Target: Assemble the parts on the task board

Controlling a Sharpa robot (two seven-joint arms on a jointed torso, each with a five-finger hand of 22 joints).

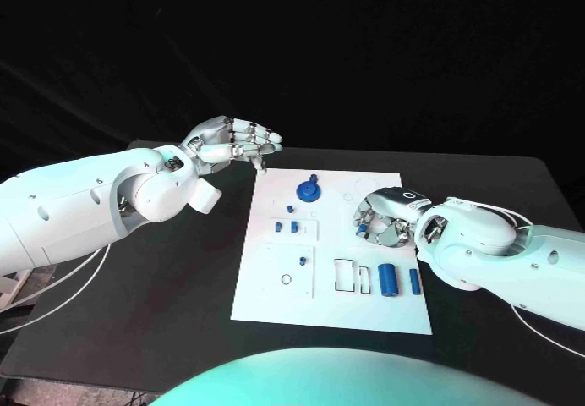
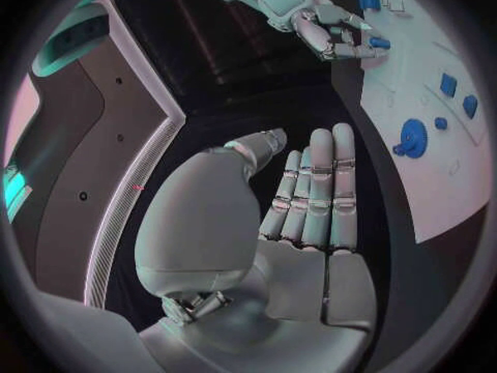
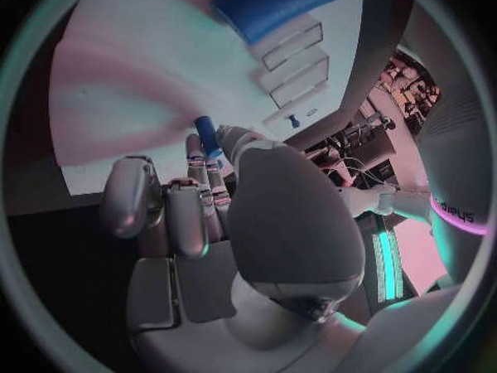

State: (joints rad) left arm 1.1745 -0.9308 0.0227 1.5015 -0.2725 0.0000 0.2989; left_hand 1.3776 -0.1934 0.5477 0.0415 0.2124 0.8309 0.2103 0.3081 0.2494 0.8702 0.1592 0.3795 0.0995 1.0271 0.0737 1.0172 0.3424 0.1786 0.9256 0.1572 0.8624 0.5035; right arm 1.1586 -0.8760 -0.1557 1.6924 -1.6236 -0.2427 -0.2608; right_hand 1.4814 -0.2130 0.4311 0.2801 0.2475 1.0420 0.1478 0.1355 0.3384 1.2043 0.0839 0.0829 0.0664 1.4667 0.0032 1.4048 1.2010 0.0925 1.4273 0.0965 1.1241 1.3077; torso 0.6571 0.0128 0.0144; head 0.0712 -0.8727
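The white board (image 1: 275,296) lies on the black worktop (image 1: 171,321). At the board's right edge the right hand (image 1: 384,218) pinches a small blue peg (image 3: 207,135) in its fingertips, its long axis tilted off the board. Nearer the robot, a blue cylinder (image 1: 388,280) lies lengthwise toward it. Past the board's far left corner, the left hand (image 1: 237,142) hangs curled and empty.

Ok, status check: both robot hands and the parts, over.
Left robot hand off the board's far left corner, holding nothing. Right robot hand over the task board, pinching a small blue part. Nothing in the way.
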